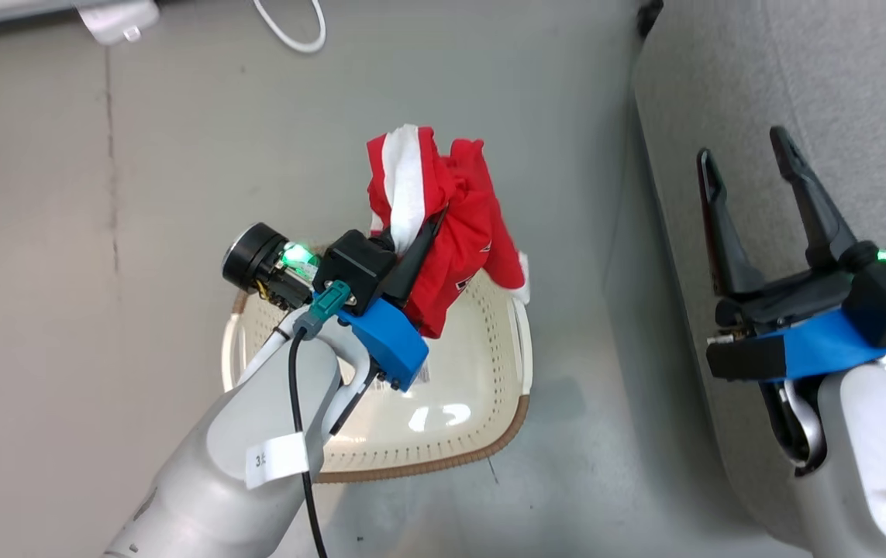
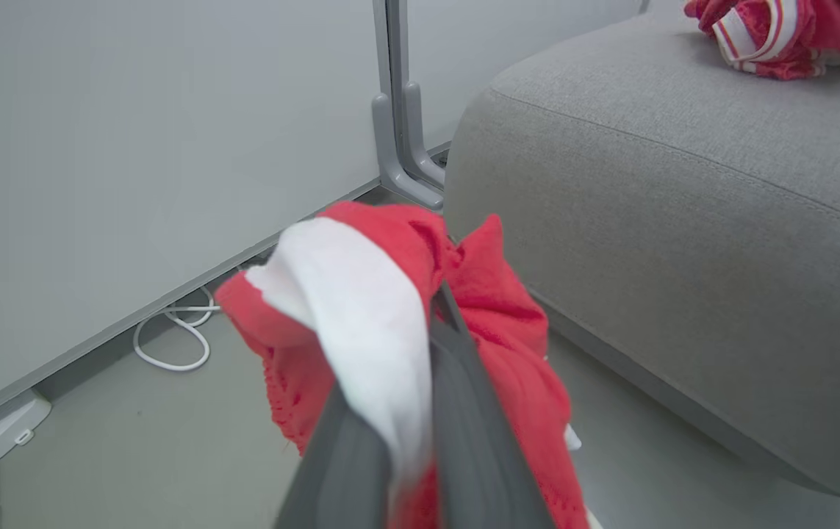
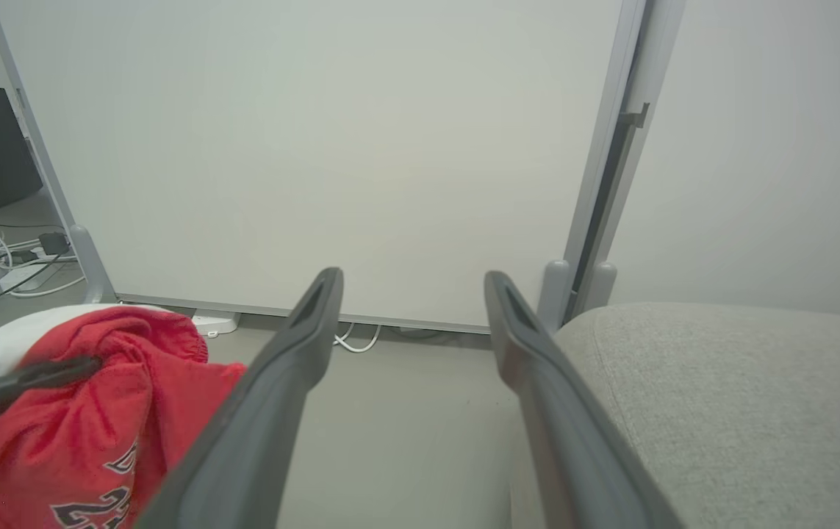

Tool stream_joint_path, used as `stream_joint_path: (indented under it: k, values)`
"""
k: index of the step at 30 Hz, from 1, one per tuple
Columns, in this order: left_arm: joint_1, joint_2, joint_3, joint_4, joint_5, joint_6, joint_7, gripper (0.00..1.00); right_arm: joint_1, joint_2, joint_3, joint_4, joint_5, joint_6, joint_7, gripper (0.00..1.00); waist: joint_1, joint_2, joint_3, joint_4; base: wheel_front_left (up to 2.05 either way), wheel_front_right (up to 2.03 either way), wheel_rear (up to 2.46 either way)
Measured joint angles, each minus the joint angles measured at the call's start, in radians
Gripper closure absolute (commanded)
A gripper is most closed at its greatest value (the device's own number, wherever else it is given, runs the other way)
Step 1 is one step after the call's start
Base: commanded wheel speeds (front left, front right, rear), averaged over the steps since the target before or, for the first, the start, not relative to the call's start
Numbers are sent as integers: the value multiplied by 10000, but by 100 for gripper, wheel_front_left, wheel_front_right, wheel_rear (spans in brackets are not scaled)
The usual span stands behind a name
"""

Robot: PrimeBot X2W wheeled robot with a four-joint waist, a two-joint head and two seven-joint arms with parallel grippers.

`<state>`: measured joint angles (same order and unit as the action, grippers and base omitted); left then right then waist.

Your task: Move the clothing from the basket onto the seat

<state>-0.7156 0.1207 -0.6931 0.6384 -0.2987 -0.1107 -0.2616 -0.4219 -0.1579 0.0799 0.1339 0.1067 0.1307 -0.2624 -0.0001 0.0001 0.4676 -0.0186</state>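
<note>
Red mesh jersey [image 1: 454, 225], white-striped, hangs bunched in the clamped left pincer [image 1: 415, 232] above the cream perforated basket [image 1: 489, 434] on the grey floor [image 1: 179, 155]. The right pincer [image 1: 745, 151] gapes empty over the rounded grey fabric sofa [image 1: 799, 77].

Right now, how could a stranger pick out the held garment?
Left of the grey sofa stands a cream basket. Above it the left gripper holds a red jersey. Unlike the red garment lying on the sofa, it hangs in mid-air.
</note>
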Motion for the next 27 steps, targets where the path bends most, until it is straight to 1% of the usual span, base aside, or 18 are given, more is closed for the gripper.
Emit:
stream_joint_path:
  k: [13,21,27]
  values:
    - [122,-334,702,-1551,633,13,0,100,1031,44,-58,336,48,0,0,0,-1,0,-1831,143,0,0,0]
    - [118,-483,736,-1964,769,-33,0,100,1599,115,-79,451,90,0,0,0,-1,1,-2826,188,0,0,0]
    - [256,-531,811,-2107,790,-35,0,100,1882,178,-142,472,90,0,0,0,-1,0,-3247,265,0,0,0]
